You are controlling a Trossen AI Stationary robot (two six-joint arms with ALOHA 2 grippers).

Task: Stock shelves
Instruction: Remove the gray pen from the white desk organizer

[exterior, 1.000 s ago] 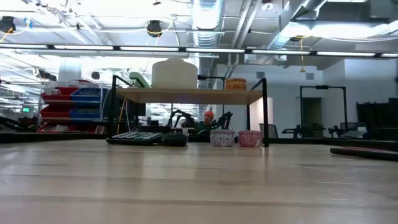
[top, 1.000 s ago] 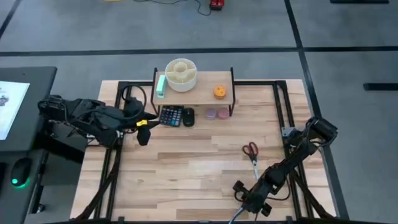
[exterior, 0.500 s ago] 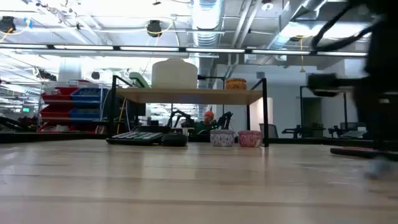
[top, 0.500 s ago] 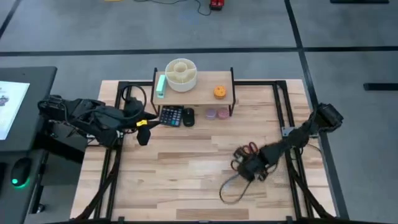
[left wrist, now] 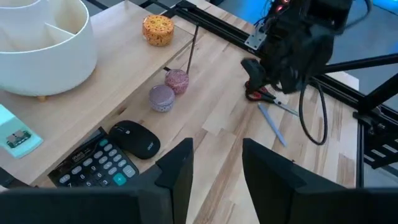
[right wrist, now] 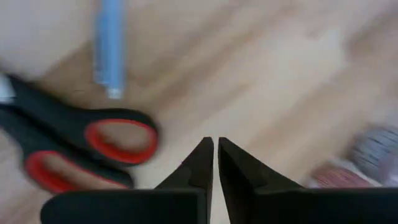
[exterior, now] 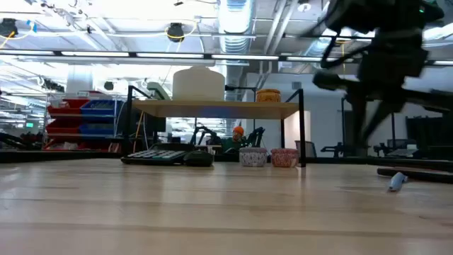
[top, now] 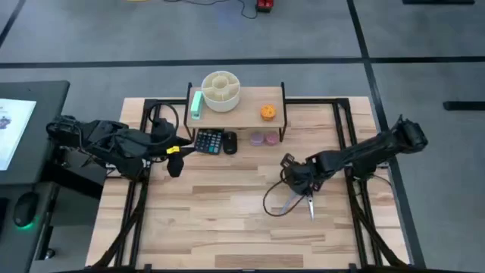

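From above, we see the right gripper (top: 297, 180) over the scissors (top: 306, 199), the shelves (top: 236, 112) well beyond it. Its wrist view shows fingers (right wrist: 200, 163) together, empty. The left gripper's (left wrist: 214, 163) fingers stand apart.

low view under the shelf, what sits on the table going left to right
calculator → black mouse → pale patterned cup → pink patterned cup

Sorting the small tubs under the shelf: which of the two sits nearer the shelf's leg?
The pinker tub stands right beside the black leg; the paler mauve tub sits on its other side, toward the mouse.
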